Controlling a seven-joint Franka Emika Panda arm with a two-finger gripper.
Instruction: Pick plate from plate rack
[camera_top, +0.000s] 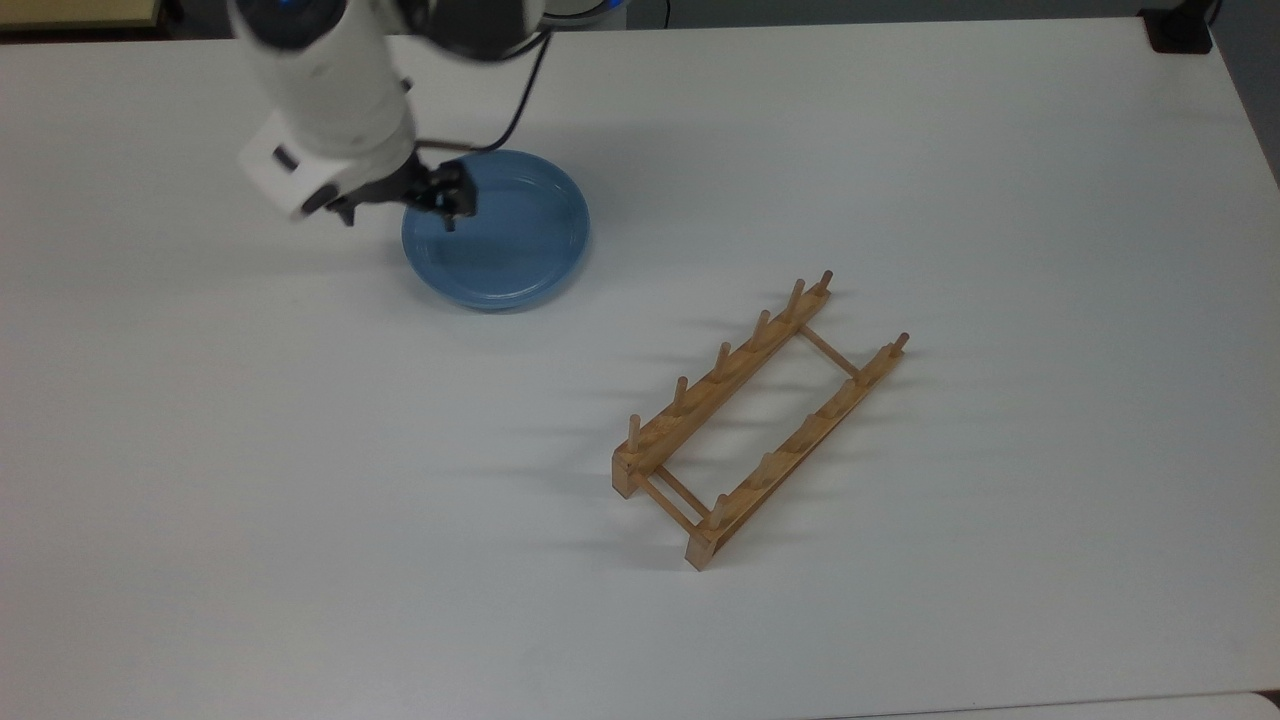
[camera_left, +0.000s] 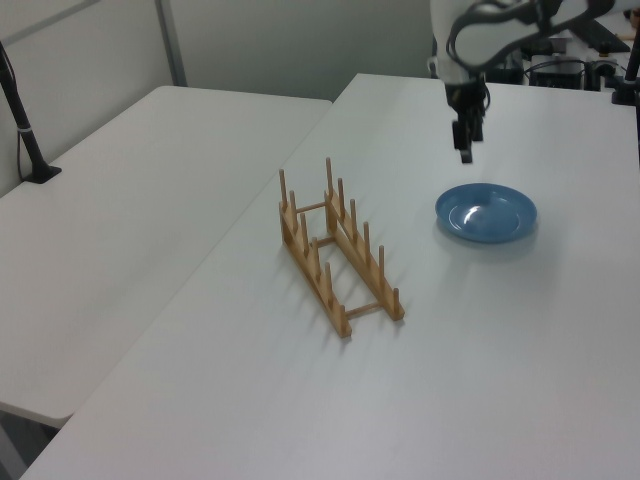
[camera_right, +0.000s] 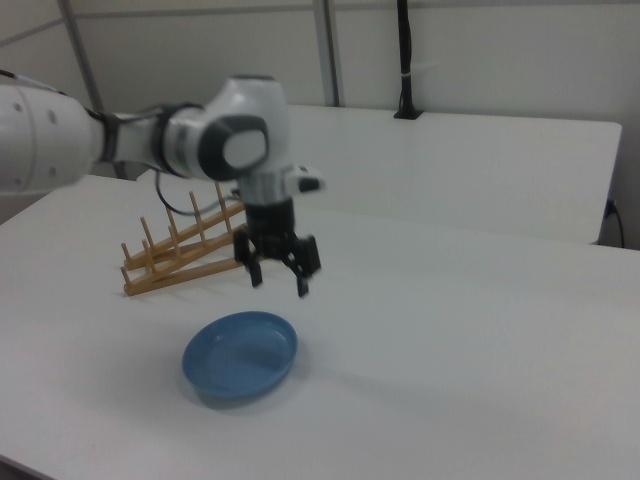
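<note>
The light-blue plate lies flat on the white table, apart from the rack; it also shows as the plate and plate. The wooden plate rack stands with nothing in it toward the top view's right, seen too as the rack and rack. My gripper hangs open above the plate with nothing between its fingers. In the top view the gripper lies over the plate's left rim. In the left view the gripper is well above the plate.
A second white table adjoins on the left view's left, with a black post on it. A black mount sits at the table's corner in the top view's upper right. Bare table surface surrounds the rack.
</note>
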